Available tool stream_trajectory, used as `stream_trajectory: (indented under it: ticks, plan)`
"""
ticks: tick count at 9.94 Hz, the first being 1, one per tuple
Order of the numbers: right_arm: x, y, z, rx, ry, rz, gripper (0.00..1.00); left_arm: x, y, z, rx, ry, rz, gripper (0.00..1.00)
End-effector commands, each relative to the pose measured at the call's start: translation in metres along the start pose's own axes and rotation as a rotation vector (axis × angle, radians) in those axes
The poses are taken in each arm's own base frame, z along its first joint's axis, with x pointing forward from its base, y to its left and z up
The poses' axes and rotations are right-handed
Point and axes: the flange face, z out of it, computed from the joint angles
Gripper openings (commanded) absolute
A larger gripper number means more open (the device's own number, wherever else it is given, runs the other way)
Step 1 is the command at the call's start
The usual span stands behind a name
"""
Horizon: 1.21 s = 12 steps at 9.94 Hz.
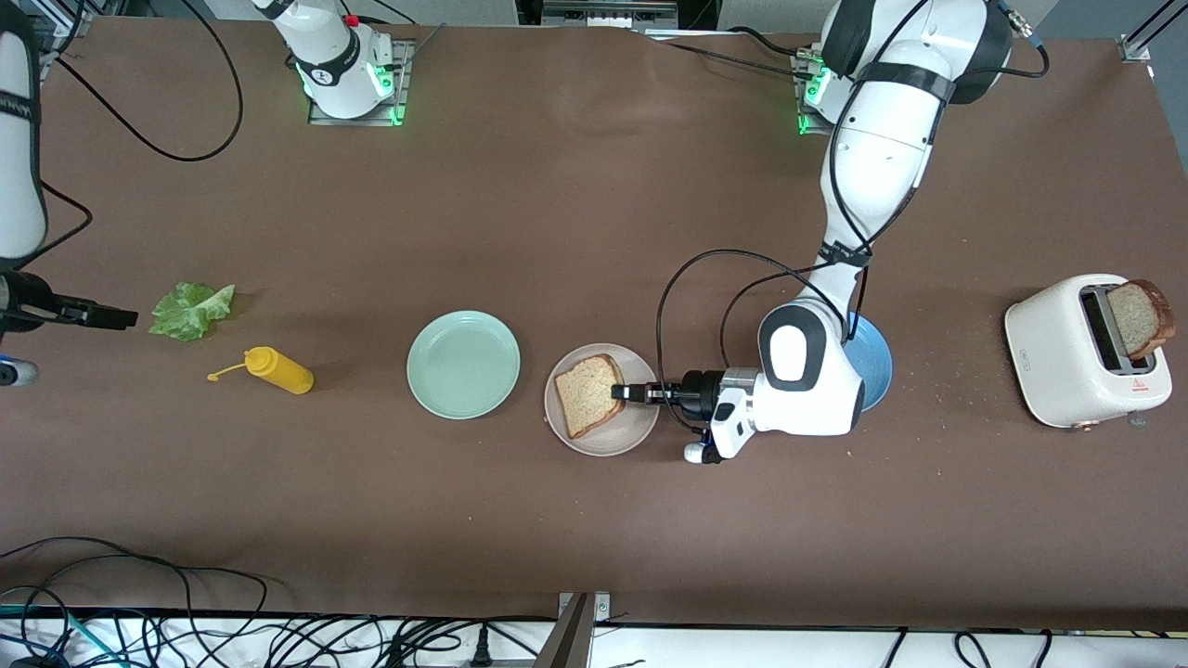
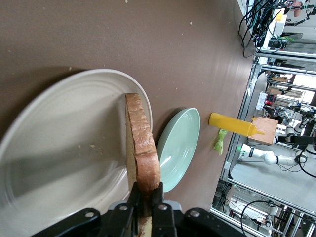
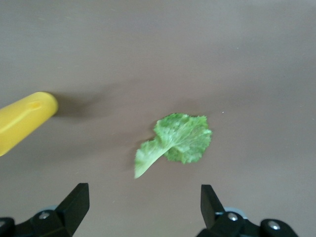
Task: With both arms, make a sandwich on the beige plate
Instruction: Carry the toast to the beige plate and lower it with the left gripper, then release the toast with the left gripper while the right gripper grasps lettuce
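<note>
— Where is the bread?

— One brown bread slice point(image 1: 590, 394) is held tilted over the beige plate point(image 1: 631, 436), between the mint green plate point(image 1: 463, 364) and the blue plate point(image 1: 877, 364). The left gripper point(image 1: 620, 392) pinches its crust edge, fingers point(image 2: 159, 197) tight on it.

— And the other hand?

— The right gripper point(image 3: 144, 205) hangs with its jaws spread wide and nothing in them, beside the lettuce leaf point(image 1: 191, 309) at the right arm's end of the table. A yellow bottle point(image 1: 278, 369) lies near. Another slice point(image 1: 1140, 318) stands in the white toaster point(image 1: 1067, 357).
</note>
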Motion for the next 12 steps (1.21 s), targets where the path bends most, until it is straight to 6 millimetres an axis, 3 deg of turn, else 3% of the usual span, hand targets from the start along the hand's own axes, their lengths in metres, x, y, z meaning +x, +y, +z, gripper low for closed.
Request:
stream_trajectory:
  ticks: [1,3,5,8,10,12]
  plan:
    - [0.018,0.018,0.043,-0.002,-0.024,-0.005,1.00,0.001,-0.005,0.003,0.096,0.021,0.065,1.00]
    - [0.029,0.023,0.090,0.007,-0.026,0.001,1.00,0.003,-0.005,-0.006,0.122,0.036,0.071,1.00]
    - [0.029,0.017,0.117,0.022,-0.042,0.000,1.00,0.008,-0.008,-0.020,0.155,0.042,0.080,1.00]
    - [0.031,0.020,0.160,0.028,-0.110,0.016,1.00,0.009,0.005,-0.038,0.198,0.057,0.038,1.00]
    - [0.021,0.019,0.175,0.029,-0.158,0.075,1.00,0.012,0.010,-0.066,0.259,0.066,0.005,1.00]
    - [0.018,0.014,0.183,0.019,-0.190,0.180,1.00,0.014,0.011,-0.112,0.345,0.050,-0.034,1.00]
